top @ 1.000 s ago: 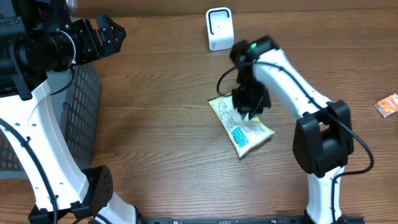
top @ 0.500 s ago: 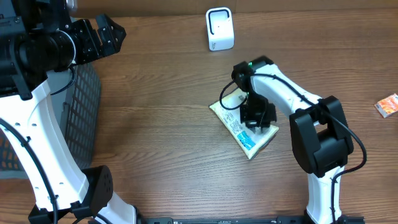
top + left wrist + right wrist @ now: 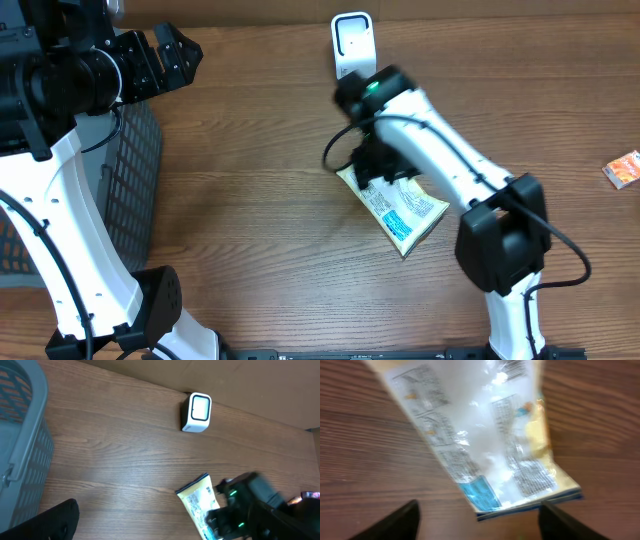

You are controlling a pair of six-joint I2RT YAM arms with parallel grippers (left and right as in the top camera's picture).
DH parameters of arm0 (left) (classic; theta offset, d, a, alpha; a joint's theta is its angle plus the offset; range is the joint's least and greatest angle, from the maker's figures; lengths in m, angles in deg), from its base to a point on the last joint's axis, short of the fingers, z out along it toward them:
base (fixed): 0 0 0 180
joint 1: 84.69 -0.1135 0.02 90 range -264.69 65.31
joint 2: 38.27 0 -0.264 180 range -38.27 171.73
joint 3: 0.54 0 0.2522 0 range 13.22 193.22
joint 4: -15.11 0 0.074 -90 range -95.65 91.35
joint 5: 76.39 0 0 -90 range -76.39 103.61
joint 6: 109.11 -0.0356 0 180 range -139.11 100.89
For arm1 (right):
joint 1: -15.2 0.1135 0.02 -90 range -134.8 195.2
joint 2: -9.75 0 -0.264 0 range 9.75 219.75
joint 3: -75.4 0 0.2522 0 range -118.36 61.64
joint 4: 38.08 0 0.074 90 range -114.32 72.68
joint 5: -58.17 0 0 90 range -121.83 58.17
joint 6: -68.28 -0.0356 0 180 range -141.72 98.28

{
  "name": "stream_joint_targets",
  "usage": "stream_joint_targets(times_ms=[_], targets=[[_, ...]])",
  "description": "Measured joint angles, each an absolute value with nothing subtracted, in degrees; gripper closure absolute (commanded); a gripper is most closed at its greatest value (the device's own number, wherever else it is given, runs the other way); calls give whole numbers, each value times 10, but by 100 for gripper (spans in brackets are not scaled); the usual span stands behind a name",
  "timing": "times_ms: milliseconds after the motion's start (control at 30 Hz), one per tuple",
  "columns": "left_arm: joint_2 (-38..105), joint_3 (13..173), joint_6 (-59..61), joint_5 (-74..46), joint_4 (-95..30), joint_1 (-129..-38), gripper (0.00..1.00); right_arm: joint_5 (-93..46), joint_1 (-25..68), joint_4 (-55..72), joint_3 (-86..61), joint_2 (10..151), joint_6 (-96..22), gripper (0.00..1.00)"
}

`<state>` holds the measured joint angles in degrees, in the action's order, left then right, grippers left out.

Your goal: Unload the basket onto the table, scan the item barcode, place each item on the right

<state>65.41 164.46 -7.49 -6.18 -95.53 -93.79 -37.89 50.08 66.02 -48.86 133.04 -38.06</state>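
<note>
1. Brown wood-grain tabletop (image 3: 250, 200) fills the scene, with a white barcode scanner (image 3: 352, 45) standing at the far edge and a grey basket (image 3: 135, 190) at the left.
2. The snack packet (image 3: 400, 208) lies flat near the middle of the table, printed side up, nearer than the scanner and slightly right of it. Its barcode cannot be made out.
3. Its long axis runs diagonally, from far-left to near-right.
4. The right gripper (image 3: 479, 522) hangs over the packet's far-left end, fingers spread wide and gripping nothing. In the wrist view the packet lies just ahead of the gap.
5. The left gripper (image 3: 168, 52) sits far left above the basket, jaws spread and empty, well apart from the packet.
6. The right arm is clearly nearer. A pick would probably need its jaws closed across the packet's narrow width, then a carry far and left to the scanner.
</note>
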Motion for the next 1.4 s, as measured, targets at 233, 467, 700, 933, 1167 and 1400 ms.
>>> stream_joint_targets(times_ms=[233, 467, 700, 933, 1167, 1400], targets=[[654, 1645, -75, -62, -955, -938, 0, -450, 585, 567, -401, 1330, -369, 0], [654, 1645, -75, -62, -955, -938, 0, -533, 590, 531, -331, 1331, -394, 0], [654, 1645, -75, -62, -955, -938, 0, -558, 588, 528, -326, 1331, -426, 13], [654, 1645, -75, -62, -955, -938, 0, -547, 588, 513, -324, 1331, -451, 20], [654, 1645, -75, -62, -955, -938, 0, -541, 588, 465, -280, 1331, -457, 25], [654, 1645, -75, -62, -955, -938, 0, -551, 588, 429, -259, 1329, -459, 89]])
